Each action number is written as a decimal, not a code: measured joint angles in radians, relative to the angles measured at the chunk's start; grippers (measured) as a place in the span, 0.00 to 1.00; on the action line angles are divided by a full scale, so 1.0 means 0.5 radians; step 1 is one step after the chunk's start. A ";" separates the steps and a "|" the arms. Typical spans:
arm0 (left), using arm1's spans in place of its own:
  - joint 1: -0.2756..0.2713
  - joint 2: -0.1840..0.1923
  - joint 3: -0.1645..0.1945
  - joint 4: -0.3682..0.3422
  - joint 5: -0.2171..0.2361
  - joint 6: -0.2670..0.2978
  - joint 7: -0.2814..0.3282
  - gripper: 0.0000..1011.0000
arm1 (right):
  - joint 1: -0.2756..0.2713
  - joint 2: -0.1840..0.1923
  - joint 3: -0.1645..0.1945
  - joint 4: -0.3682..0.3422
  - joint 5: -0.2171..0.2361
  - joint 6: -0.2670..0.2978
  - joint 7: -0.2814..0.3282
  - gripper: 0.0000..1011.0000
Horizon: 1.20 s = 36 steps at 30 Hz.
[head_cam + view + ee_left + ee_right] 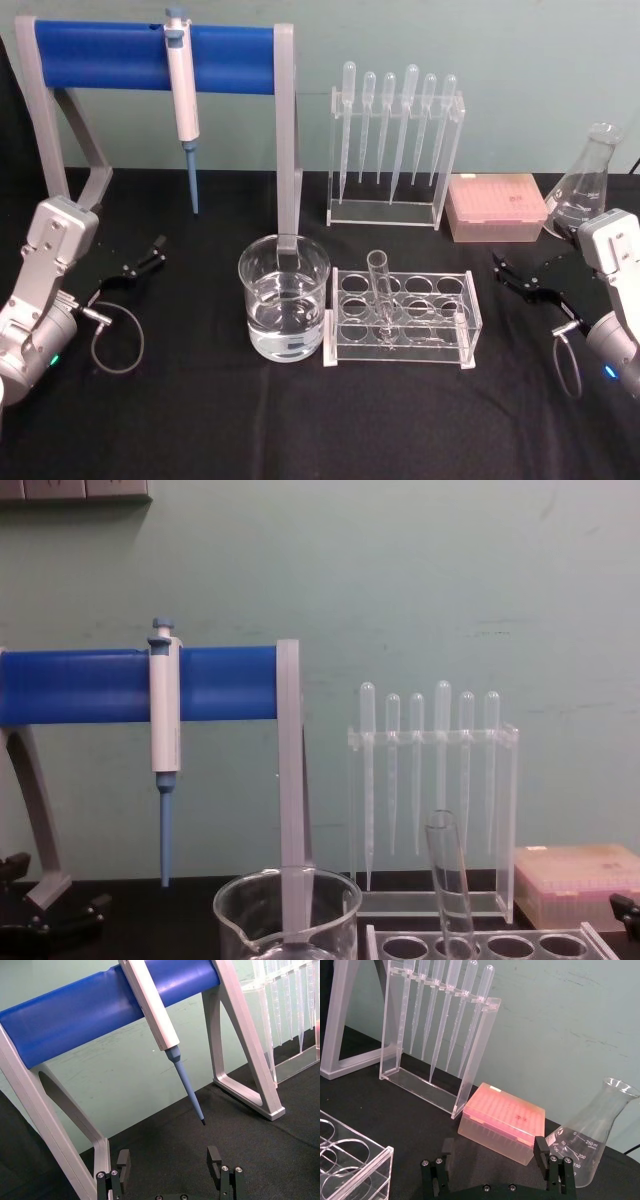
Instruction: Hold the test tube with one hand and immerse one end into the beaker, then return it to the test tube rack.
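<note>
1. Across the black counter (200, 420), far left: a blue-barred stand (110, 45) carrying a pipettor (185, 90). Clear of the work.
2. Centre right, near side: test tube rack (468, 300), just beside the beaker (284, 300) on its left. The beaker holds clear liquid in its lower part.
3. Left gripper (155, 252) rests low at the left edge, fingers apart, holding nothing. Right gripper (503, 270) rests at the right edge, also apart and holding nothing. Both are well away from the rack.
4. Test tube (380, 285) stands in the rack's second column from the left, leaning a little, open rim up.
5. Step in hand, as I judge it: reach and grasp, not yet begun. The right gripper is the nearer one. Come in above the rack, take the tube on its upper part below the rim, and match its lean. Lift straight out until the round end clears the rack before moving left over the beaker. Thin glass: close gently.
6. Hard to make out: which row the tube sits in; its round end, blurred behind the rack walls. The chest view cuts off the bases of the beaker and rack.
</note>
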 joint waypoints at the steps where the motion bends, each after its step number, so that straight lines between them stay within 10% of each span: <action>1: 0.000 0.000 0.000 0.000 0.000 0.000 0.000 0.99 | 0.000 0.000 0.000 0.000 0.000 0.000 0.000 0.99; 25: 0.000 0.000 0.000 0.000 0.000 0.000 0.000 0.99 | -0.003 0.000 0.004 -0.002 0.000 0.000 0.001 0.99; 36: 0.000 0.000 0.000 0.000 0.000 0.000 0.000 0.99 | -0.379 0.193 0.196 -0.370 -0.010 -0.038 -0.084 0.99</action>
